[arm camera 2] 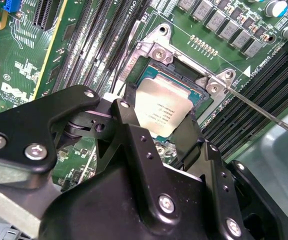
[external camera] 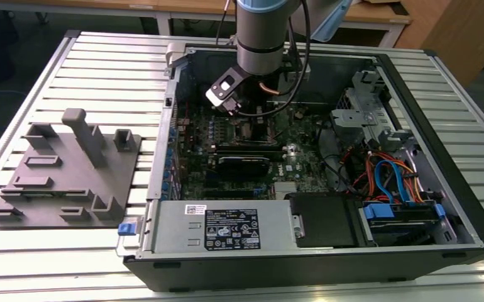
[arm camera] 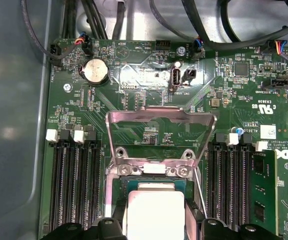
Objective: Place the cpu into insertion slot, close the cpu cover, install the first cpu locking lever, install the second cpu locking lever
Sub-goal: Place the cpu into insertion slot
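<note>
Inside the open computer case, my gripper [external camera: 251, 112] hangs over the green motherboard. Its black fingers [arm camera 2: 129, 125] are shut on the cpu [arm camera 2: 163, 110], a silver-grey square chip clamped at two opposite edges. The cpu [arm camera: 154, 212] sits low at the insertion slot [arm camera 2: 184, 67]; whether it is fully seated I cannot tell. The cpu cover [arm camera: 159, 116], a thin metal frame, stands swung up and open behind the insertion slot [arm camera: 151, 170]. A thin wire locking lever [arm camera 2: 264, 112] sticks out to one side of the socket, unlatched.
Long black memory slots [arm camera: 74, 185] flank the socket on both sides, with one module [arm camera: 264, 190] fitted. The case wall [arm camera: 14, 125] is close by. In the exterior view a grey fixture plate [external camera: 58, 176] lies at the left, a drive cage and cables [external camera: 393, 176] at the right.
</note>
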Controlling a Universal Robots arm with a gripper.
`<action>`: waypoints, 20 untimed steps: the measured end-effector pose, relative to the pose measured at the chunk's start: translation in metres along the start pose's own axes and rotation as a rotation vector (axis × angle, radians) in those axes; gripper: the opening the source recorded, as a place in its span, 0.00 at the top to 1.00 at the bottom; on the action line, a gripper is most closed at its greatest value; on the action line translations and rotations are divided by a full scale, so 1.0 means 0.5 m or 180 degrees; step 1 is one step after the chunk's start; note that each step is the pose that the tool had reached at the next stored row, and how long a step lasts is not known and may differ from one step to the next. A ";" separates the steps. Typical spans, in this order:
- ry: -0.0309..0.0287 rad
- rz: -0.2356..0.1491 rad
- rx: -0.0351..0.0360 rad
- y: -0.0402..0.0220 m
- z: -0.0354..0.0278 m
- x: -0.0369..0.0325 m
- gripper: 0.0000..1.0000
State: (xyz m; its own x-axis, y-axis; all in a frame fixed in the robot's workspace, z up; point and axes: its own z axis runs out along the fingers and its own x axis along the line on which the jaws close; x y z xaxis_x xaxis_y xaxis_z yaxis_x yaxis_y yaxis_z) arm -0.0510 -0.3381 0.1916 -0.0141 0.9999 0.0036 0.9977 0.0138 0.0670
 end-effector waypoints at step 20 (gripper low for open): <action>0.0035 0.0031 0.0001 -0.001 -0.001 -0.001 0.46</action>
State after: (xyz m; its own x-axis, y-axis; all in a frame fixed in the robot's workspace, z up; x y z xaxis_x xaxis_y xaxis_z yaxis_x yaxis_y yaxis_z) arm -0.0516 -0.3384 0.1919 -0.0052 0.9999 0.0154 0.9978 0.0041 0.0666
